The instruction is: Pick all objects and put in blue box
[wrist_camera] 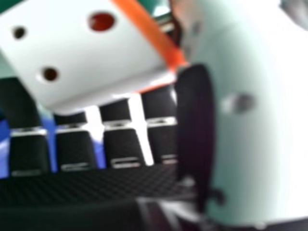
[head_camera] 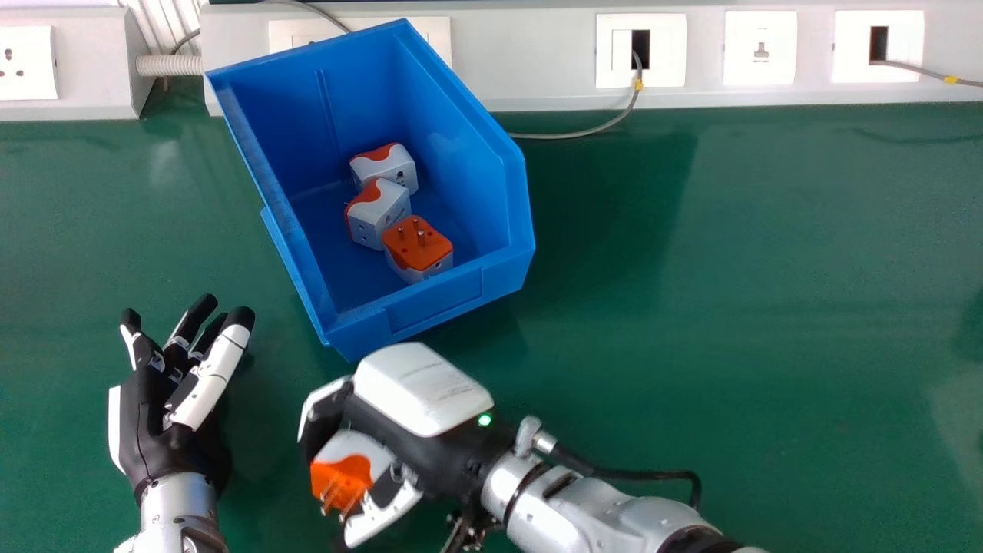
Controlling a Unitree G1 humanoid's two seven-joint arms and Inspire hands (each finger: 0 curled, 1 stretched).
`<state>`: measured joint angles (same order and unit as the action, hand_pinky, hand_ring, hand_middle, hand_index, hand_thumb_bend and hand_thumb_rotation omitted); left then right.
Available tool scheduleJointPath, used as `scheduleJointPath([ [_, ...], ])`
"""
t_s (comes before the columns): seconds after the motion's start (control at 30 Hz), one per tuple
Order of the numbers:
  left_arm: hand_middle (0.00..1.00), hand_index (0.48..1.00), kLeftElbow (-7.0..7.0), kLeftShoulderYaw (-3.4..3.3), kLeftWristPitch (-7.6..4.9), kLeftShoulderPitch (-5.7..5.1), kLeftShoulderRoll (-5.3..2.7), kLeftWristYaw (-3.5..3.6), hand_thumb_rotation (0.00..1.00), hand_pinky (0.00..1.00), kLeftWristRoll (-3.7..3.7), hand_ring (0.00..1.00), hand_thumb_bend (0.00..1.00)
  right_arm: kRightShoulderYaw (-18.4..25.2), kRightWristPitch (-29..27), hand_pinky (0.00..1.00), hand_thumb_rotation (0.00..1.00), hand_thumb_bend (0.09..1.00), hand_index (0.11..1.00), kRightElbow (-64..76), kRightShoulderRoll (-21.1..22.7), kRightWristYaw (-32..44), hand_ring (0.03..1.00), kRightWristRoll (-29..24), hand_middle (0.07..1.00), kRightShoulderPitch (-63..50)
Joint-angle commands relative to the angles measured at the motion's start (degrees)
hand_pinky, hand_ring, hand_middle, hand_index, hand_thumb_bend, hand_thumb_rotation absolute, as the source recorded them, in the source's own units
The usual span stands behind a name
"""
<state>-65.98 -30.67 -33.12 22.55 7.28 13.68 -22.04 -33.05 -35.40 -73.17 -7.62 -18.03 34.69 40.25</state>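
Note:
In the head view my right hand [head_camera: 418, 422] is curled round a white and orange plug adapter [head_camera: 345, 472], in front of the blue box's near edge. The blue box [head_camera: 434, 303] stands tilted in angle on the table, with a white and orange adapter [head_camera: 395, 165], a second one [head_camera: 376, 215] and a third, orange face up [head_camera: 418, 246], inside. My left hand [head_camera: 165, 430] is held thumb up at the left, its fingers relaxed. In the right hand view the held adapter [wrist_camera: 96, 53] lies between the thumb and the fingers of my right hand [wrist_camera: 120, 144].
A green table [head_camera: 729, 307] extends to the right of the box. Behind it runs a grey trunking [head_camera: 537, 54] with wall sockets, and a thin grey cable [head_camera: 572, 134] lies on the table just right of the box.

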Motion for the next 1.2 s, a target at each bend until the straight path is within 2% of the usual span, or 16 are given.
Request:
scheduleJointPath([
  [0.0, 0.85, 0.82, -6.89, -0.81, 8.62, -7.25, -2.92, -2.96, 0.05, 0.81, -0.69, 0.84, 0.67, 6.01, -1.43, 0.33, 0.0, 0.496, 0.502, 3.85, -3.91, 6.86, 0.42, -8.29, 0.518, -2.29],
  [0.1, 0.86, 0.829, -6.96, -0.97, 8.78, -7.24, -2.87, -2.77, 0.06, 0.82, -0.87, 0.85, 0.65, 9.94, -0.42, 0.33, 0.0, 0.495, 0.519, 7.91, -3.06, 13.07, 0.415, -14.31, 0.499, -4.67],
  [0.23, 0.86, 0.826, -7.04, -0.81, 8.95, -7.19, -2.85, -3.21, 0.04, 0.81, -0.65, 0.84, 0.65, 13.98, 2.56, 0.35, 0.0, 0.497, 0.516, 15.7, -2.53, 19.52, 0.415, -20.86, 0.492, -9.01],
  [0.33, 0.86, 0.83, -6.95, -0.76, 8.84, -7.34, -2.84, -2.89, 0.05, 0.81, -0.64, 0.84, 0.65, 16.64, 6.36, 0.34, 0.0, 0.497, 0.519, 23.44, -2.39, 25.21, 0.419, -26.53, 0.491, -13.26],
  [0.43, 0.86, 0.838, -6.89, -0.74, 8.96, -7.37, -2.78, -2.92, 0.05, 0.81, -0.64, 0.84, 0.64, 17.77, 11.32, 0.34, 0.0, 0.497, 0.518, 31.85, -1.49, 29.92, 0.423, -30.33, 0.493, -17.53],
  [0.5, 0.86, 0.842, -6.88, -0.91, 8.89, -7.41, -2.76, -2.1, 0.06, 0.81, -0.89, 0.84, 0.63, 18.14, 15.13, 0.34, 0.0, 0.498, 0.516, 37.51, -0.66, 32.49, 0.423, -32.39, 0.493, -20.2],
  [0.53, 0.86, 0.848, -6.91, -0.97, 8.99, -7.35, -2.77, -2.04, 0.05, 0.81, -0.97, 0.85, 0.63, 18.15, 16.88, 0.35, 0.0, 0.498, 0.512, 40.21, -0.22, 33.41, 0.425, -33.16, 0.494, -21.38],
  [0.63, 0.86, 0.845, -7.07, -0.89, 9.26, -7.14, -2.82, -2.3, 0.05, 0.82, -0.84, 0.85, 0.63, 18.41, 20.16, 0.35, 0.0, 0.499, 0.506, 46.78, 0.55, 35.75, 0.427, -35.7, 0.496, -24.23],
  [0.7, 0.86, 0.834, -7.14, -0.8, 9.4, -7.08, -2.87, -2.14, 0.05, 0.82, -0.75, 0.86, 0.64, 18.72, 21.91, 0.36, 0.0, 0.5, 0.502, 50.64, 0.73, 36.55, 0.428, -37.31, 0.495, -25.67],
  [0.8, 0.86, 0.829, -7.09, -0.73, 9.23, -7.1, -3.01, -2.41, 0.05, 0.82, -0.67, 0.85, 0.63, 19.57, 24.3, 0.37, 0.0, 0.501, 0.498, 55.66, 0.67, 36.42, 0.428, -39.36, 0.494, -27.07],
  [0.87, 0.86, 0.829, -7.02, -0.59, 9.03, -7.23, -2.94, -2.35, 0.06, 0.82, -0.5, 0.85, 0.63, 20.61, 25.49, 0.37, 0.0, 0.501, 0.485, 59.0, 0.45, 35.11, 0.433, -40.3, 0.502, -27.54],
  [0.93, 0.86, 0.843, -6.95, -0.7, 8.88, -7.37, -2.9, -1.71, 0.07, 0.82, -0.69, 0.85, 0.62, 21.82, 24.88, 0.36, 0.0, 0.501, 0.484, 61.57, 0.62, 33.48, 0.435, -40.61, 0.505, -27.22],
  [1.0, 0.87, 0.845, -6.97, -0.92, 8.95, -7.36, -2.92, -1.5, 0.06, 0.82, -0.95, 0.86, 0.62, 22.83, 24.47, 0.36, 0.0, 0.501, 0.483, 63.59, 0.72, 31.33, 0.435, -40.02, 0.505, -26.43],
  [1.07, 0.87, 0.845, -6.98, -1.09, 9.07, -7.19, -3.11, -1.84, 0.06, 0.82, -1.12, 0.86, 0.62, 24.12, 23.85, 0.36, 0.0, 0.501, 0.483, 65.12, 0.51, 27.79, 0.435, -38.46, 0.505, -24.21],
  [1.17, 0.87, 0.842, -6.98, -0.9, 9.15, -7.09, -3.24, -2.3, 0.06, 0.82, -0.89, 0.86, 0.62, 24.5, 19.58, 0.36, 0.0, 0.501, 0.484, 63.64, 1.08, 21.12, 0.435, -31.76, 0.504, -19.8],
])
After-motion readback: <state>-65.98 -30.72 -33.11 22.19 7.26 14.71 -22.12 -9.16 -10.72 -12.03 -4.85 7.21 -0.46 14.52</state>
